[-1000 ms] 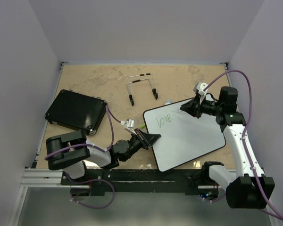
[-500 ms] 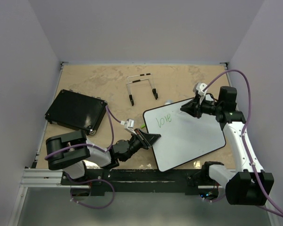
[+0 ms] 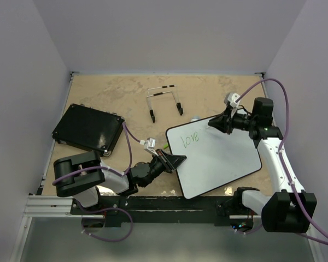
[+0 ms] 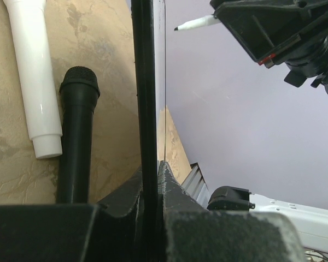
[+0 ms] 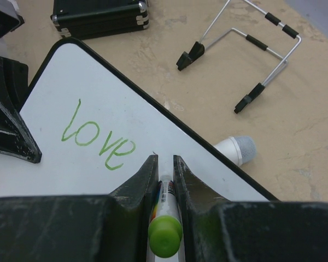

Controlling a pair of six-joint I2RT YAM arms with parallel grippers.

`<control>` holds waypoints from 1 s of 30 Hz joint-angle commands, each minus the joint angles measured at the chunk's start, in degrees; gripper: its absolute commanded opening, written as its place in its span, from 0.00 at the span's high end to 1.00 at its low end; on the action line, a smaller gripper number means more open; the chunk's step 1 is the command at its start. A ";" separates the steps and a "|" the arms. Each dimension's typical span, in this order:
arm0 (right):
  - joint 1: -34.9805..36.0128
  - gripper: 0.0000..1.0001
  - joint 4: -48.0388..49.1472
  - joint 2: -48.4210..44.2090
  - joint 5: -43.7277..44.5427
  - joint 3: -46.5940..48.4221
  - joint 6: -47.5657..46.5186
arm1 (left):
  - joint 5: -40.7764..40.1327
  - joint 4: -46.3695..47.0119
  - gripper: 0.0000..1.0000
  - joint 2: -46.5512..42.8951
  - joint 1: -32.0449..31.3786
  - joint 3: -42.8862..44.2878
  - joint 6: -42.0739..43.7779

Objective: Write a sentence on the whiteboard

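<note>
Within the last second the right gripper (image 3: 214, 124), shut tight on the green marker (image 5: 165, 229), had edged toward the tabletop's far edge. The sentence (image 3: 189, 138) still read only "love". The left gripper (image 3: 174, 161) stayed clamped on the whiteboard (image 3: 224, 161), near the middle of the tabletop. This was probably a reposition for the next word.

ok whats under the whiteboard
A white microphone with a silver mesh head pokes out from under the far edge of the whiteboard, and a black microphone lies beside it. The rest underneath is covered.
</note>
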 commanded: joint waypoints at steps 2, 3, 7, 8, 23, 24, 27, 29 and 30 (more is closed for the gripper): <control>0.22 1.00 8.62 -1.63 -1.94 0.70 6.28 | -0.07 8.95 1.00 0.78 -0.01 1.61 5.47; 0.30 1.00 8.97 -1.45 -1.42 0.70 6.63 | -0.07 8.95 1.00 0.78 -0.01 1.69 5.47; 0.57 1.00 10.29 -0.49 -0.01 0.53 7.77 | 0.11 8.95 1.00 0.78 -0.01 1.61 5.55; 0.74 1.00 10.47 -0.31 0.25 0.44 8.03 | 0.11 8.95 1.00 0.78 -0.01 1.69 5.47; 1.53 1.00 8.54 2.32 2.54 0.17 6.28 | 0.63 8.07 1.00 0.61 -0.01 2.57 6.00; 1.53 1.00 8.27 2.33 2.72 0.17 6.02 | 0.63 7.99 1.00 0.61 -0.10 2.66 6.00; 1.62 1.00 7.75 2.50 2.89 0.09 5.40 | 0.72 7.81 1.00 0.61 -0.01 2.75 6.08; 1.54 1.00 7.13 2.85 2.81 0.26 4.96 | 0.72 7.81 1.00 0.61 -0.01 2.84 6.17; 1.53 1.00 6.35 2.85 2.72 0.52 4.26 | 0.72 7.81 1.00 0.61 -0.01 2.84 6.17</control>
